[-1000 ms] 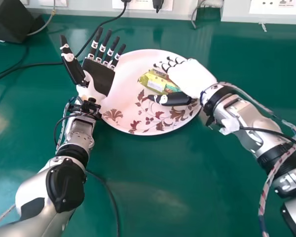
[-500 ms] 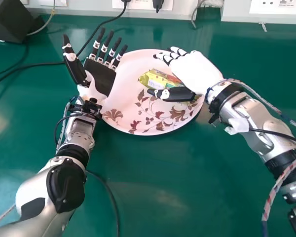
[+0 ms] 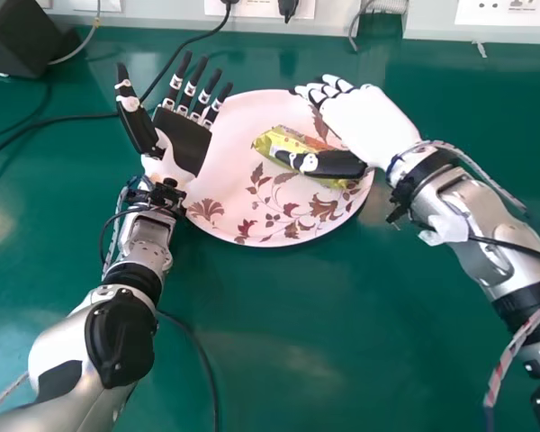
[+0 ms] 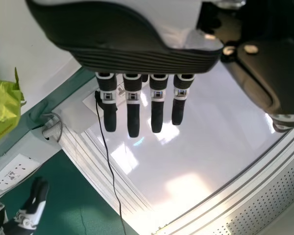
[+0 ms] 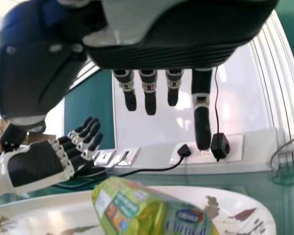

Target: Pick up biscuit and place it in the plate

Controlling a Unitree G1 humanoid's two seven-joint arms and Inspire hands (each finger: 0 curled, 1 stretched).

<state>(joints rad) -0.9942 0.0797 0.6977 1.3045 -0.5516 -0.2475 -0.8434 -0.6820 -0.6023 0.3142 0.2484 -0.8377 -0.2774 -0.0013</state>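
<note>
The biscuit packet (image 3: 274,144), yellow-green, lies on the pink-white plate (image 3: 225,193) with its leaf pattern. My right hand (image 3: 369,126) is over the plate's right side, fingers extended and relaxed; its thumb crosses in front of the packet and hides part of it. In the right wrist view the packet (image 5: 137,208) lies below the straight fingers of my right hand (image 5: 150,93), apart from them. My left hand (image 3: 182,139), palm up and open, is at the plate's left edge; its fingers (image 4: 133,107) are straight in the left wrist view.
Black cables (image 3: 45,120) run across the green table (image 3: 279,360) at the left and below the left forearm. A dark box (image 3: 18,40) stands at the back left. White socket panels (image 3: 508,13) line the back edge.
My right hand has moved up and to the right in the head view, its thumb rising across the packet. The packet stays in place on the plate. The left hand has not visibly moved.
</note>
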